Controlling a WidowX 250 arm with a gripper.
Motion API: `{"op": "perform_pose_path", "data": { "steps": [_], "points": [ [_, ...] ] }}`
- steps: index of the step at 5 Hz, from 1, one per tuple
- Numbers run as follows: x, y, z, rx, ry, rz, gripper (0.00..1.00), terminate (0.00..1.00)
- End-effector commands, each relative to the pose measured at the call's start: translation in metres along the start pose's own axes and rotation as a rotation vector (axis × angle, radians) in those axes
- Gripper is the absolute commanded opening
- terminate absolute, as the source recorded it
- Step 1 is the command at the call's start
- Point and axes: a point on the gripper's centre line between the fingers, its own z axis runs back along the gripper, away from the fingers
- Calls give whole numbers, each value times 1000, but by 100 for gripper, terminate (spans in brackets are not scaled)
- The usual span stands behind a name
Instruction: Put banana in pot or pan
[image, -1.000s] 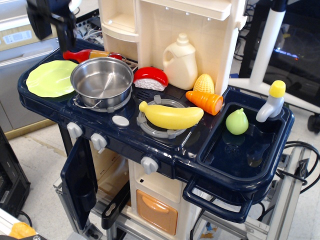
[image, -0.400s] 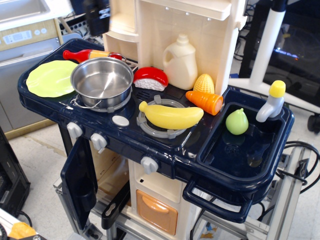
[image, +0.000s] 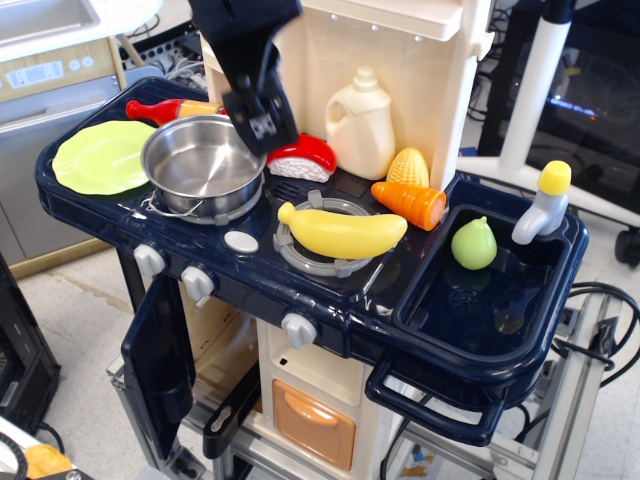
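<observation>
Observation.image: jaws newly over pot, apparently.

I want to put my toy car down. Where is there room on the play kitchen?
The pot is bare inside, and so is most of the green plate. The sink is free in front of the pear. It is crowded around the banana, carrot, corn and bottle.

A: Any writing you can read here?
B: None. The grey cabinet at the far left carries a pale label strip, but its print is too small and blurred to make out.
A: Brands or numbers on anything else?
B: None legible
</observation>
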Motion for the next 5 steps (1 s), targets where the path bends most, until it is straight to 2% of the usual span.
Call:
{"op": "perform_pose_path", "data": {
  "steps": [1,2,3,5],
  "points": [
    [0,3,-31,-8,-59,-137,100,0],
    [10,7,-51,-10,-86,-188,100,0],
    [16,-1,-86,11,-151,-167,100,0],
    [10,-4,-121,2,-138,-121,100,0]
  ]
}}
